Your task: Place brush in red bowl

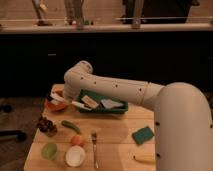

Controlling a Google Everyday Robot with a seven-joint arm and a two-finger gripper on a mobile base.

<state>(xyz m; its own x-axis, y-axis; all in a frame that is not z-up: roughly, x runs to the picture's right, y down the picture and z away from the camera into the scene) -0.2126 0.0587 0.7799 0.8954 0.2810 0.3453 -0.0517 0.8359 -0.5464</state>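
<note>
The gripper (pixel 61 99) is at the left end of the arm, low over the rear left part of the surface (pixel 115 145) and above the red bowl's right edge. The jaws are closed. A slim white piece between them is judged to be the brush (pixel 56 96), so they are read as gripping it. The brush lies partly over the bowl's interior rather than on the surface. Its long axis runs roughly left to right across the view, with the left end reaching towards the bowl's far side. Whether the black tip points left or right cannot be told. The controlling relation is sideways: the bowl sits to the left of the jaws, so the release needs a little travel left, and only a short descent if any. The bowl is wide and shallow. A brush dropped with its axis across the bowl may come to rest propped on the rim, so centre it over the opening before letting go. The green tray (pixel 117 110) stands just beside the bowl on its right, under the forearm, and must not receive the brush. The fork (pixel 94 150) lies near the front edge, well apart, and is not the task item.
</note>
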